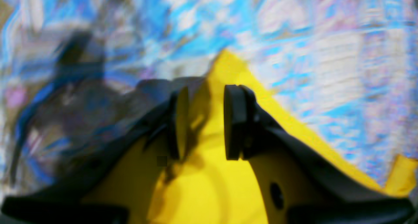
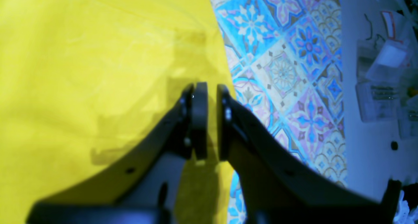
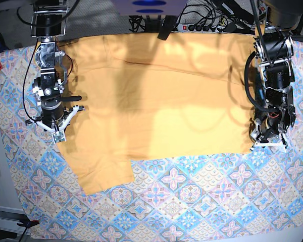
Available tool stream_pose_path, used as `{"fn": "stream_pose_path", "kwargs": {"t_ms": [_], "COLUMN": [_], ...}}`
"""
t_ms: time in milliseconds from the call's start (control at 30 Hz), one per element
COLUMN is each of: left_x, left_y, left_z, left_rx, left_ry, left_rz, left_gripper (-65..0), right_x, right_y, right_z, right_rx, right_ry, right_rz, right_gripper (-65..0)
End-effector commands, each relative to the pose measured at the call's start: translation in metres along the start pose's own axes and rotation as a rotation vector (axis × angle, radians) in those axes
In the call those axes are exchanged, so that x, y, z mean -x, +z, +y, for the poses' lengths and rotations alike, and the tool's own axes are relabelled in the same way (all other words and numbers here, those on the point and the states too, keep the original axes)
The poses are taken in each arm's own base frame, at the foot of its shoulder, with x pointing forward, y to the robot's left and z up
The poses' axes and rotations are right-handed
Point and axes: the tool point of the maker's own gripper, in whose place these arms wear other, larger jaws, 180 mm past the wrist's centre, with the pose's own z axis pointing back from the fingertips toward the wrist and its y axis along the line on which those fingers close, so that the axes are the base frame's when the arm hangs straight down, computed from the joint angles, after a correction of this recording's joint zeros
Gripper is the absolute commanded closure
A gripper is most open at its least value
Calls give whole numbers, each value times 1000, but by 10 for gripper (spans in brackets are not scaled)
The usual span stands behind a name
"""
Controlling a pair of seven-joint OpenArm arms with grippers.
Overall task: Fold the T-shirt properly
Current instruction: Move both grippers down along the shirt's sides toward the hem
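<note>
Looking down on the desk from the base view, I see the patterned tablecloth (image 3: 192, 201) covering it, blue and pink tiles all over. On top lies the T-shirt (image 3: 156, 101), pale yellow-orange, spread flat across the far half of the cloth, with one sleeve (image 3: 103, 174) sticking out toward the near edge on the picture's left side.

My right arm stands at the shirt's edge on the picture's left. From its wrist camera, the right fingers (image 2: 209, 119) hang over the border where the shirt meets the tablecloth; they are narrow, with only a thin gap between the pads, and I see no cloth pinched in that gap.

My left arm sits at the shirt's opposite edge, on the picture's right. Its wrist view is blurred, but the left fingers (image 1: 205, 122) stand partly apart with a flat corner of yellow cloth beneath and beyond them; the pads do not clamp it.
</note>
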Motion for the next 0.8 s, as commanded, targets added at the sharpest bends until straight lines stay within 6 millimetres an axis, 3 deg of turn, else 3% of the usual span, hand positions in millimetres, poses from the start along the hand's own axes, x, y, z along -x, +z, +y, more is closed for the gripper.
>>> {"fn": "stream_pose_path", "kwargs": {"t_ms": [0, 267, 767], "left_x": [-28, -29, 19], "left_y": [6, 5, -13], "left_z": [-13, -5, -7], "left_rx": [35, 17, -4], "left_ry": [-6, -14, -11], "left_rz": [-64, -103, -13], "left_gripper": [-185, -185, -185], "right_x": [-18, -18, -13], "right_y": [2, 2, 6], "right_z": [-13, -12, -10], "right_rx": [31, 29, 26], "right_ry": [3, 5, 8], "right_rz": [-56, -56, -53], "right_gripper": [-53, -53, -53]}}
